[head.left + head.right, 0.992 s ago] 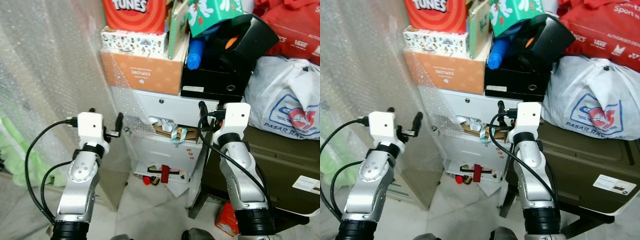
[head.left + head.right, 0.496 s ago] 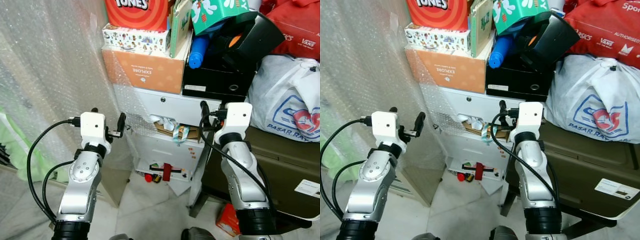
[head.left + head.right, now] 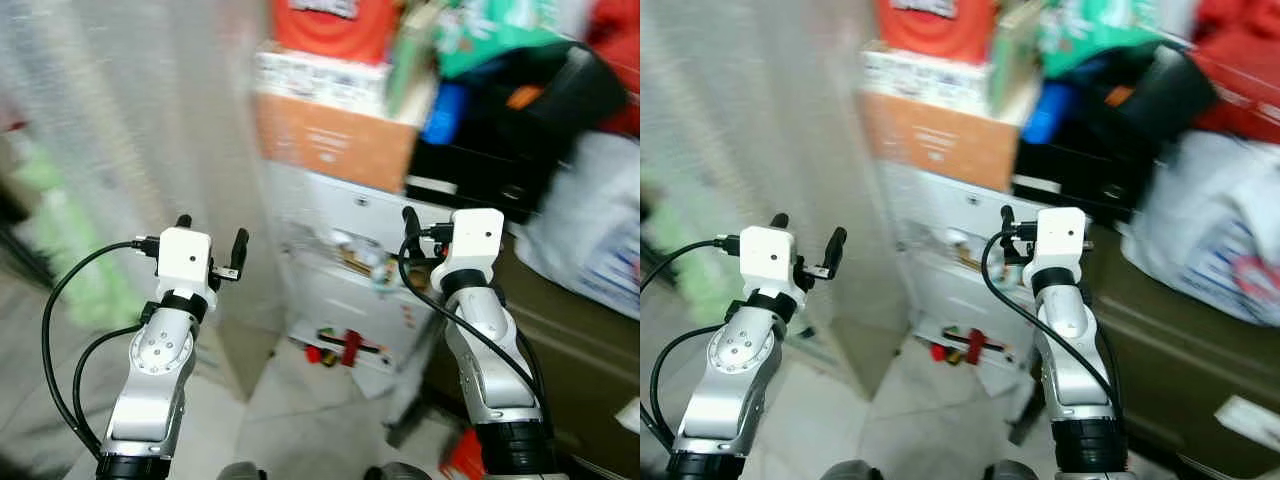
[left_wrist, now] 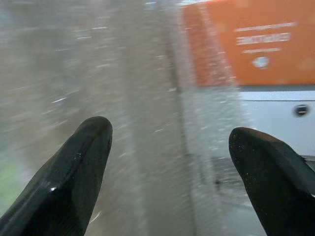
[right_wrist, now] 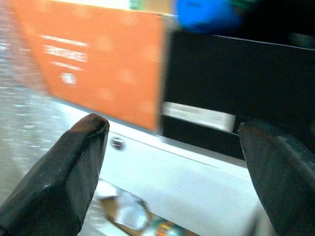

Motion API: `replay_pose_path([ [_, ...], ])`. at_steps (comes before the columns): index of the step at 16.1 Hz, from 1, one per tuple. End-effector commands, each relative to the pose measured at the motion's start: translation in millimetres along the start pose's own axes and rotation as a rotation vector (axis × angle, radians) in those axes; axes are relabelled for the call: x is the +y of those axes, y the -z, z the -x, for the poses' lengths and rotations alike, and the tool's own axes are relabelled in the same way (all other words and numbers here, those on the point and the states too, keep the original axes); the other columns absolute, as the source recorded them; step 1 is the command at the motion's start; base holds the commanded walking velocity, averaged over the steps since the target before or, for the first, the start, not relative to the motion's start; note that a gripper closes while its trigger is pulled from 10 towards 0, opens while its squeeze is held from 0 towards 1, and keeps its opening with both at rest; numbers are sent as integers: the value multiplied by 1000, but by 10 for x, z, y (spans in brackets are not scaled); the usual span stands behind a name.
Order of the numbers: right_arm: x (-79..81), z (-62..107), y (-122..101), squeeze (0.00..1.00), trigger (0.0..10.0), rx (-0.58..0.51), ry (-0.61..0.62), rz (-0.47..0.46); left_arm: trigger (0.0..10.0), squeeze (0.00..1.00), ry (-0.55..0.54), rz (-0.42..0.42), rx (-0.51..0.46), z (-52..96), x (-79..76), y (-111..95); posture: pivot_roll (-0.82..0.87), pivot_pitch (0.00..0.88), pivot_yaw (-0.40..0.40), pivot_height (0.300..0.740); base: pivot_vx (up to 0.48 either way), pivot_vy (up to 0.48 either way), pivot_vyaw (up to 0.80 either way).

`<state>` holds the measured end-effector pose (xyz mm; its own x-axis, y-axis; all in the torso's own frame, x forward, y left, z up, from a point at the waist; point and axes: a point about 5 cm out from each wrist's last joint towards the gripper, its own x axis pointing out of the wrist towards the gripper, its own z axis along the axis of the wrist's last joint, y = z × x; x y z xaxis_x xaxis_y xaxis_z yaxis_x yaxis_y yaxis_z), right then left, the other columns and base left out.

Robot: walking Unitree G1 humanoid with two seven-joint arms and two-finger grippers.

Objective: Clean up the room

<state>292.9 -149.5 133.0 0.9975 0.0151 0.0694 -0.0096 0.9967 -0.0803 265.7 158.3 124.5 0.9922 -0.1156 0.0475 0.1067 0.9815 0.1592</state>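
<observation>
both grippers empty, facing orange box (image 3: 335,140).

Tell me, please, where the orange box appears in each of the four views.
Left eye view: orange box, upper centre, blurred.
Right eye view: upper centre.
Left wrist view: beyond the left gripper.
Right wrist view: beyond the right gripper.
Shared landmark: white drawer unit directly beneath it.

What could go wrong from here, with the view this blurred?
1. The left gripper and right gripper are raised, open and empty, near the white cabinet; moving on could knock them into it.
2. Red bits lie on the floor at its foot, easy to tread on.
</observation>
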Motion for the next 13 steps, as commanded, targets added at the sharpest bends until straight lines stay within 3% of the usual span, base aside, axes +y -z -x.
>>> replay_pose_path([
  [1, 22, -14, -48, 0, 10000, -22, -14, 0, 10000, 0, -8, -17, -6, 8, 16, -29, -11, 0, 16, 740, 0, 0, 800],
  [7, -10, -1, -16, 0, 10000, -3, 1, -2, 10000, 0, 6, -19, -3, -6, 8, -28, -10, 0, 18, 740, 0, 0, 800],
  [13, -84, 156, 52, 0, 10000, 26, -2, 13, 10000, 0, -77, -57, 20, 103, 136, 7, -10, 0, 20, 740, 0, 0, 800],
])
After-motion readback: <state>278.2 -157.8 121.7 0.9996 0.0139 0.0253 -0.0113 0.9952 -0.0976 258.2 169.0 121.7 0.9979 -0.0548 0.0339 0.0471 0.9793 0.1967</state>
